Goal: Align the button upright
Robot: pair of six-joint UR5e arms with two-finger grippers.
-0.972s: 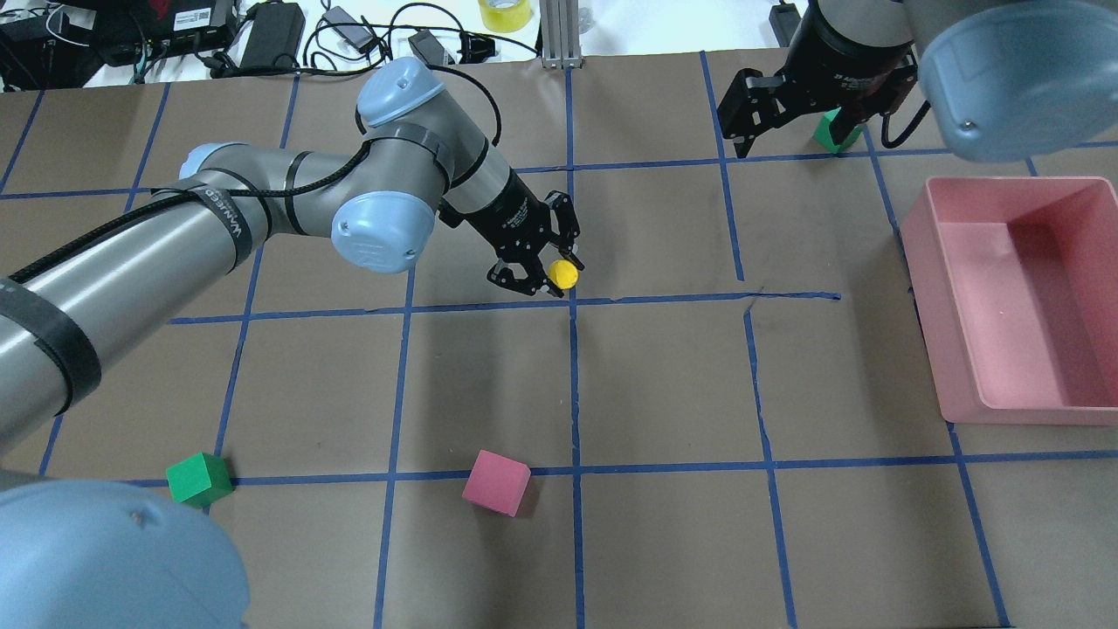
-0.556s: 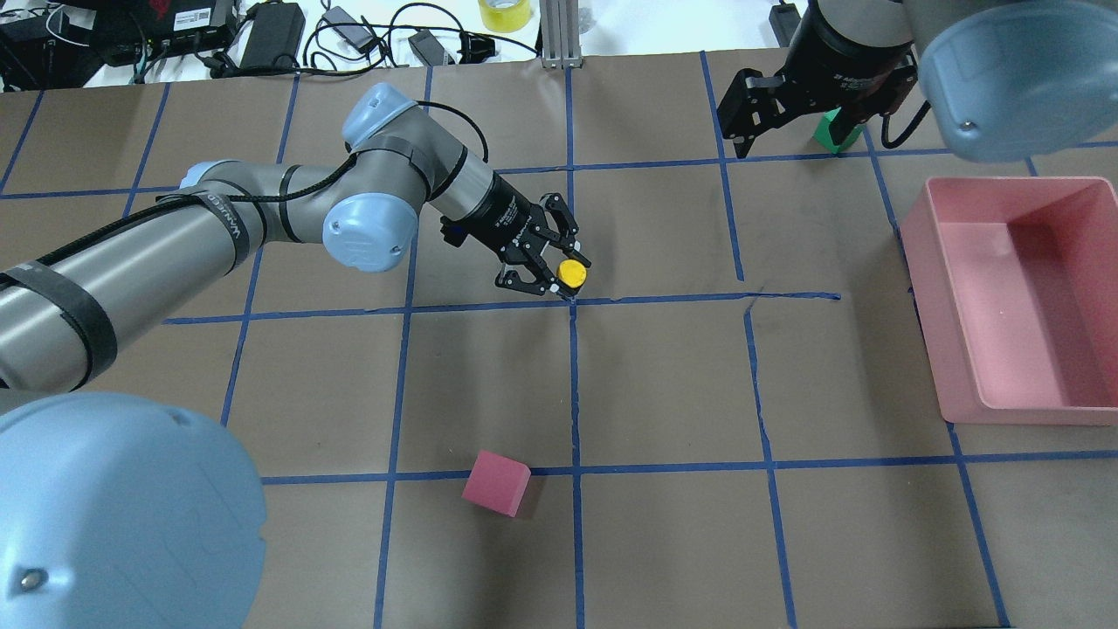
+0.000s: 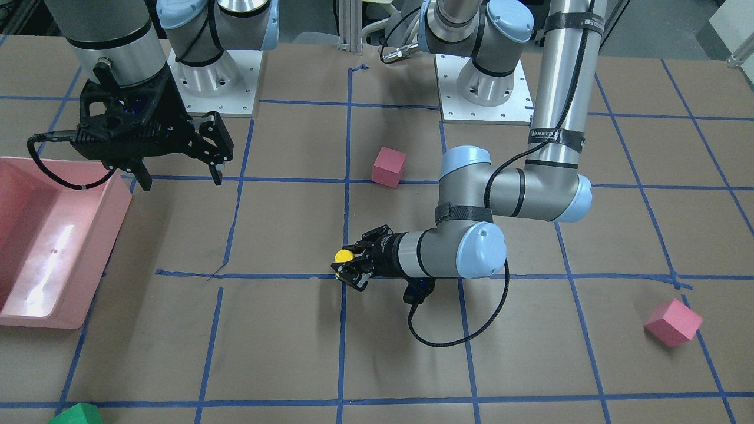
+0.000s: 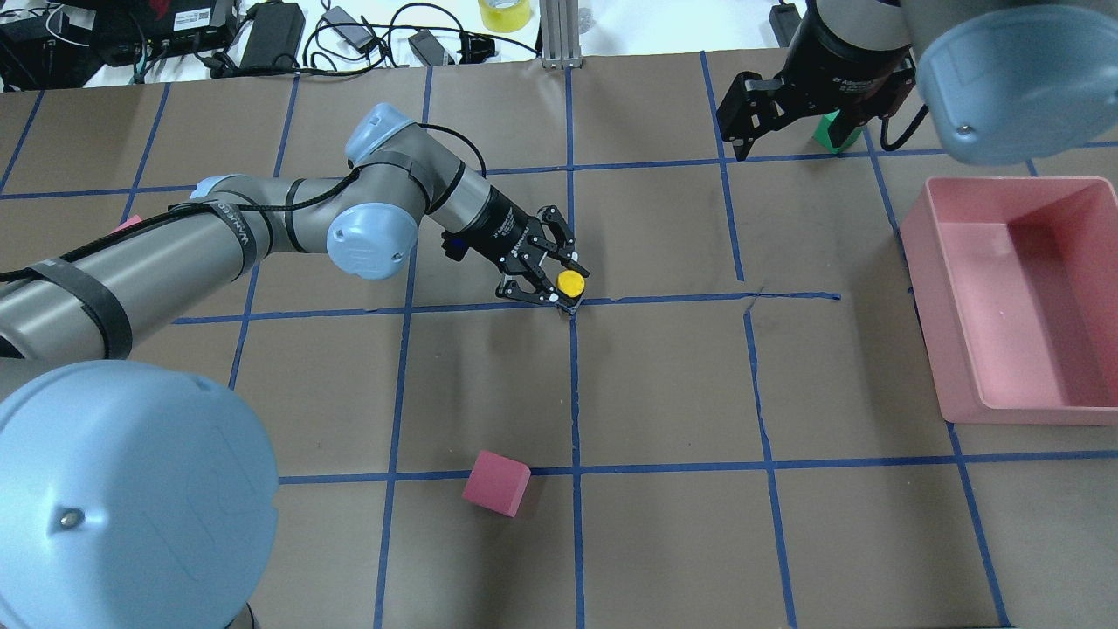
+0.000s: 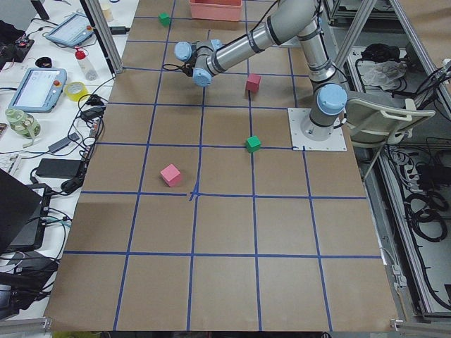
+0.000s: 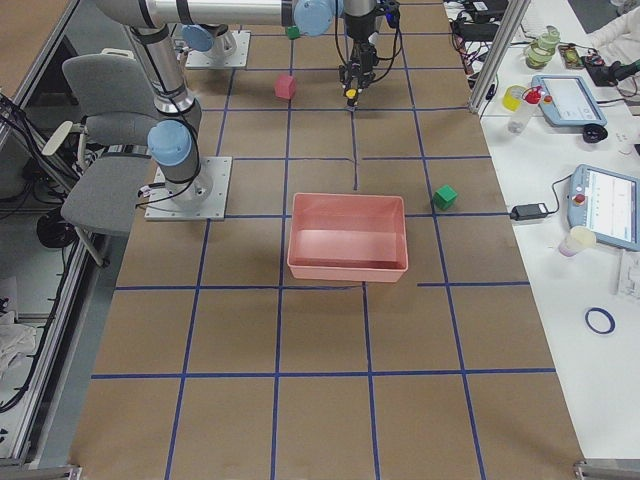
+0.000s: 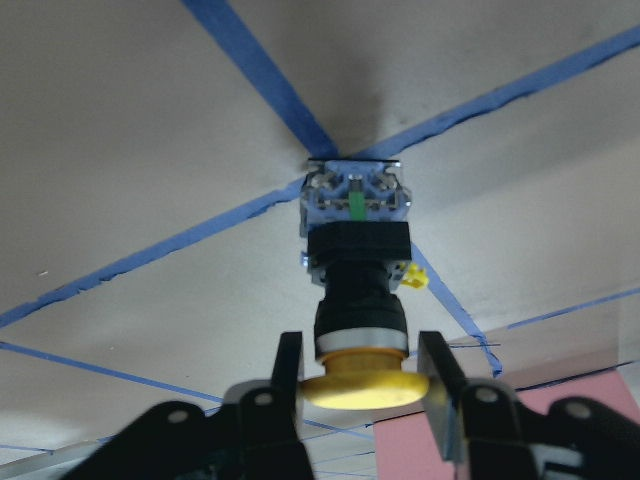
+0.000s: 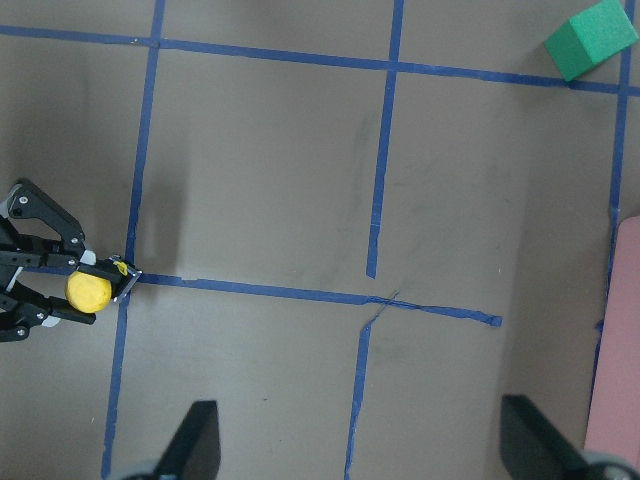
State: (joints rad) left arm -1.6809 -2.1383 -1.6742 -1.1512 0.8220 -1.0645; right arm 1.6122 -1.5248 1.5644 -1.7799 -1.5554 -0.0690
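The button (image 4: 570, 282) has a round yellow cap, a black body and a silvery-grey base. My left gripper (image 4: 566, 286) is shut on the cap from the side. In the left wrist view the fingers (image 7: 288, 375) clamp the yellow cap (image 7: 365, 388), and the grey base (image 7: 355, 195) sits at a crossing of blue tape lines. The cap faces up in the overhead view. It also shows in the front view (image 3: 343, 256). My right gripper (image 4: 786, 131) is open and empty, high at the far right of the table.
A pink bin (image 4: 952, 262) stands at the right edge. A pink cube (image 4: 496, 482) lies near the front centre. A green cube (image 4: 834, 133) sits under my right gripper. A second pink cube (image 3: 673, 322) and a green cube (image 3: 76, 414) lie further off.
My left arm has lowered and its wrist has tilted flatter. The button has moved slightly down onto the tape crossing, its cap turned to face up. The right arm has not moved.
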